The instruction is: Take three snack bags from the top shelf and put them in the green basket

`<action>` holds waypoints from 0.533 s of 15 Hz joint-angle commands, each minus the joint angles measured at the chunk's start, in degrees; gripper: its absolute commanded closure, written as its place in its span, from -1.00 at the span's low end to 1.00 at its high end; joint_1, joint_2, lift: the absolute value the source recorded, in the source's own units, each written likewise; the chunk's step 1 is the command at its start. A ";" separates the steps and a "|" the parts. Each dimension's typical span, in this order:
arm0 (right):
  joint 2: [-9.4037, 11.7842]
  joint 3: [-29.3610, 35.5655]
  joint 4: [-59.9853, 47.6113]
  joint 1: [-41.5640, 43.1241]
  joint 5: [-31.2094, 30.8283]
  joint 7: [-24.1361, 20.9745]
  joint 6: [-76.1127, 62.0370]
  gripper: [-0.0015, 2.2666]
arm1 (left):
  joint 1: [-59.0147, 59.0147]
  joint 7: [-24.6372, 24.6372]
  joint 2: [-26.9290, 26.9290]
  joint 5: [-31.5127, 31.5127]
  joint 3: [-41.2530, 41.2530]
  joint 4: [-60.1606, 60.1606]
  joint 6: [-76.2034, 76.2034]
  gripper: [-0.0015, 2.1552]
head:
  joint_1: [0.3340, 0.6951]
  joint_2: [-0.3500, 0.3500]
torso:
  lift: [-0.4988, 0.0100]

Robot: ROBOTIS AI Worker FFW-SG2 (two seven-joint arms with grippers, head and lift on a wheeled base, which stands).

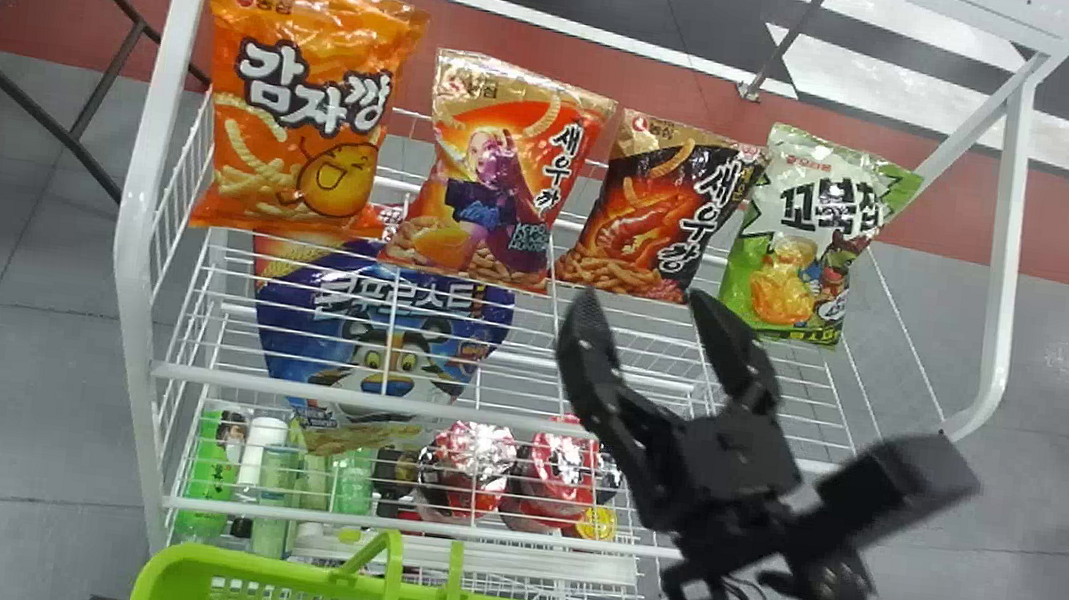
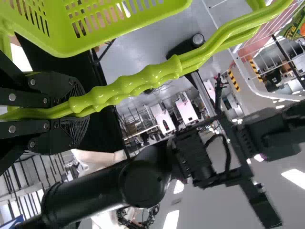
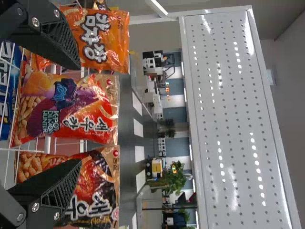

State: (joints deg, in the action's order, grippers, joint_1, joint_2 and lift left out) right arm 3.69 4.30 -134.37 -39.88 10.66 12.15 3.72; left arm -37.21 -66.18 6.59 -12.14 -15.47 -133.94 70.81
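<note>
Ahead of the right gripper (image 1: pixel 645 301) stands the white wire rack (image 1: pixel 137 184), its top shelf (image 1: pixel 521 422) bearing four snack bags; the green basket (image 1: pixel 262 568) sits lower, to that gripper's left and nearer the robot. Of the bags, the orange one (image 1: pixel 289 111) is farthest left of the gripper, the red-and-gold one (image 3: pixel 71 107) lies straight in line with its opening in the right wrist view, the black-and-red one (image 3: pixel 95 186) is just to its right, and the green one (image 1: pixel 803 240) farther right. The left gripper (image 2: pixel 78 112) is clamped on the basket's handles (image 2: pixel 143 86). The right one's fingertips are spread apart with no bag between them, so the step in hand looks like lining up a pick, probably of the red-and-gold bag. Next calls for a straight advance, one finger either side, then a gentle squeeze that spares the neighbours.
</note>
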 commanded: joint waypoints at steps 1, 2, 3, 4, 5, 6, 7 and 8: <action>0.18 -3.78 4.99 8.24 -0.55 1.13 3.10 -0.88 | 0.55 -0.26 0.00 0.01 -0.09 0.34 -0.01 0.46 | 1.00 -1.00 | 0.83; 0.27 -5.09 6.58 10.97 -0.55 1.56 4.68 -0.88 | 0.82 -0.35 0.09 0.01 -0.09 0.69 -0.01 0.46 | 1.00 -1.00 | 0.83; 0.18 -7.12 8.42 13.95 -1.43 1.56 5.21 -0.88 | 0.99 -0.35 0.09 0.01 0.00 0.96 -0.01 0.46 | 1.00 -1.00 | 0.83; 0.00 -8.61 9.92 16.50 -2.13 1.39 5.91 -0.88 | 1.26 -0.44 0.09 -0.08 0.26 1.22 0.17 0.46 | 1.00 -1.00 | 0.83; -0.08 -10.37 11.59 19.40 -2.92 1.13 7.67 -0.88 | 1.70 -0.62 0.09 -0.52 0.44 1.57 0.17 0.46 | 1.00 -1.00 | 0.83; -0.08 -11.86 13.34 22.39 -3.01 0.86 10.13 -0.88 | 2.05 -0.62 0.53 -1.22 0.62 1.84 0.34 0.46 | 1.00 -1.00 | 0.83; -0.26 -13.09 14.84 25.12 -2.92 0.60 13.82 -0.88 | 2.49 -0.62 0.88 -2.10 0.88 2.19 0.17 0.46 | 1.00 -1.00 | 0.83; -0.26 -14.41 16.51 27.40 -2.83 -0.19 14.70 -0.88 | 2.66 -0.70 0.88 -2.54 1.06 2.54 0.17 0.46 | 1.00 -1.00 | 0.83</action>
State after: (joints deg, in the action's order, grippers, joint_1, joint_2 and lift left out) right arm 3.51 -8.13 -120.28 -16.20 7.78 12.45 15.61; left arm -34.94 -66.80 7.24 -13.79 -14.70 -131.89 71.07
